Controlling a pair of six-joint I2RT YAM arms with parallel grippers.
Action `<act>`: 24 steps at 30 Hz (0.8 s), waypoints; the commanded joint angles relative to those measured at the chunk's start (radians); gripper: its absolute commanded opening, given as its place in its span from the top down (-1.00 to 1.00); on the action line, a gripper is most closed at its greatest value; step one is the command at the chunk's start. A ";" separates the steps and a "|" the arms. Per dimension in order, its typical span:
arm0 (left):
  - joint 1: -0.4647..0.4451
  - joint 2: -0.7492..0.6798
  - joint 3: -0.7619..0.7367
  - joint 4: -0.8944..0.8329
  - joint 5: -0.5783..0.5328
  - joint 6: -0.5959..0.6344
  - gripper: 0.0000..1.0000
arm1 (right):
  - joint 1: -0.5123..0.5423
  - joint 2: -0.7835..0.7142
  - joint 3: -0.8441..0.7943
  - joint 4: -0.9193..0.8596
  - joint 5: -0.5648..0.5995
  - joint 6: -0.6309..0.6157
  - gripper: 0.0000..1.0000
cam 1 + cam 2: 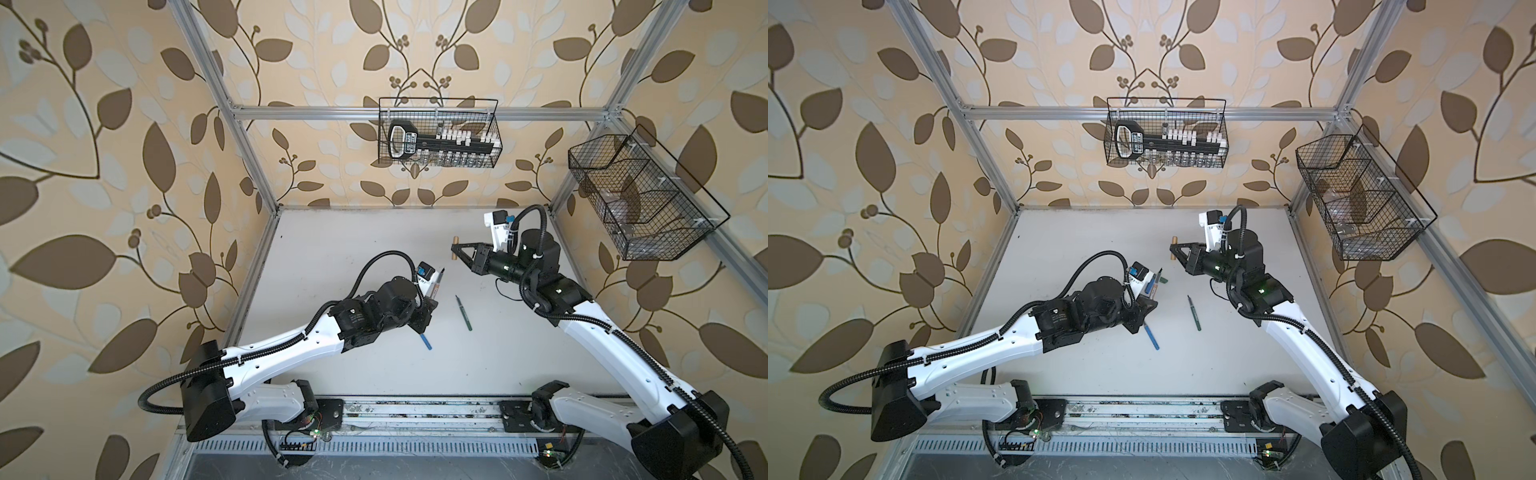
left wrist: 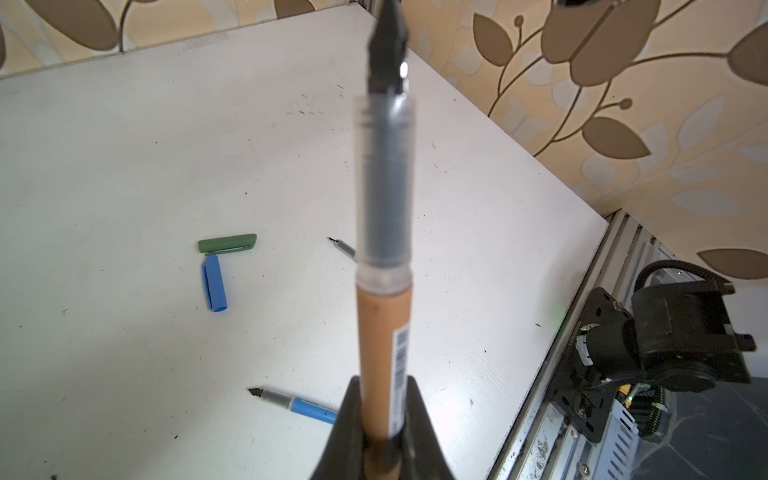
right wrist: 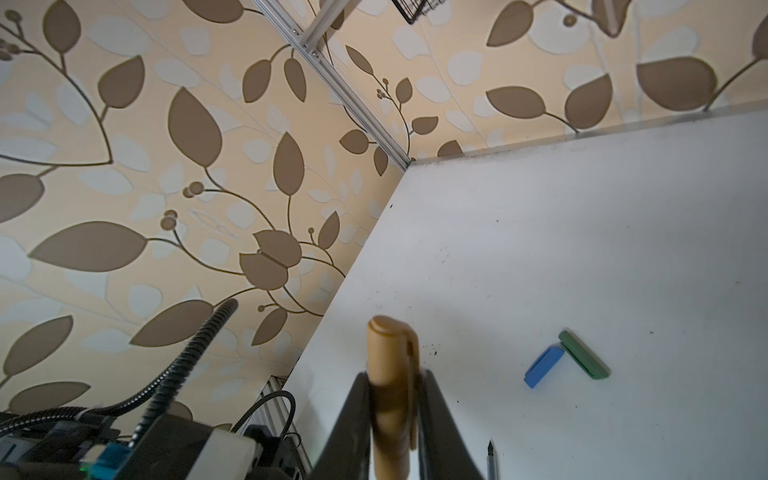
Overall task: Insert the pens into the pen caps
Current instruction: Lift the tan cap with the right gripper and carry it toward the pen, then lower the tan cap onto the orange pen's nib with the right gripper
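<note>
A: left gripper (image 2: 382, 384)?
B: clamped on orange pen (image 2: 384, 332), tip pointing far
A: right gripper (image 3: 392, 380)?
B: gripping orange cap (image 3: 390, 345), far-right of that pen, apart
A: rest?
B: green pen (image 1: 463, 313) and blue pen (image 1: 427, 341) flat on table (image 1: 353, 249), mid; blue cap (image 2: 215, 282) beside green cap (image 2: 226, 243)

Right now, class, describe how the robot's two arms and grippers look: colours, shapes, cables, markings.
The left arm and right arm have white shells, black joints and black ribbed cables. The left gripper and right gripper have black tapered fingers. Green lights glow on the right arm.
</note>
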 commanded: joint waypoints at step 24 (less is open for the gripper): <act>-0.064 -0.093 0.035 0.111 -0.093 0.049 0.90 | 0.097 -0.060 0.024 0.093 0.044 0.013 0.61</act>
